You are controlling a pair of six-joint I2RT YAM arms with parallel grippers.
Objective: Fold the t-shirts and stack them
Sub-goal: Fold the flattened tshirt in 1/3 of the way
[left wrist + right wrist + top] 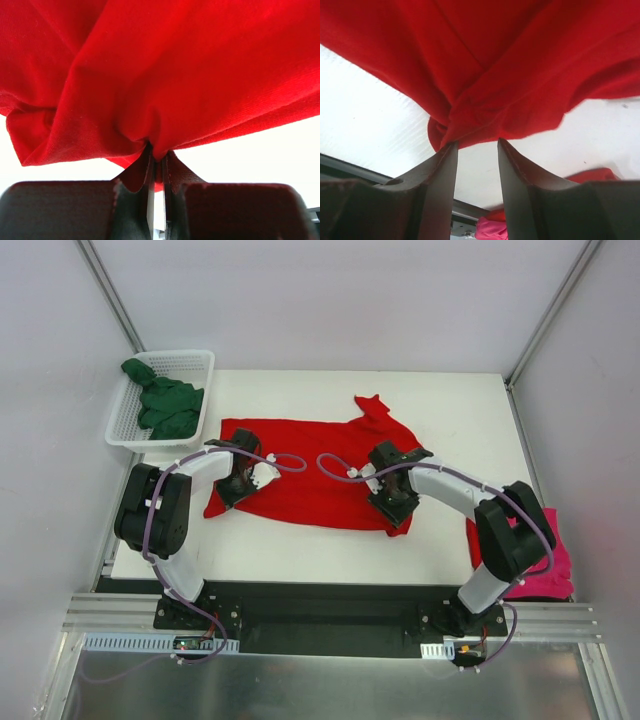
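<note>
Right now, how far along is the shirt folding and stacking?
Done: no stack shows yet. In hand: the red t-shirt lies spread on the table, with the left gripper pinching its near edge and the right gripper open at its hem. Left: the green t-shirt sits bunched in the basket. The pink t-shirt lies at the table's right edge, partly hidden; I can't tell whether it's folded.

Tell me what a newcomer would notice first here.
The red t-shirt spread across mid-table, with the left end effector pinching its cloth and the right end effector open at its edge. Then the green t-shirt heaped in the white basket far left, and the pink t-shirt near right.
</note>
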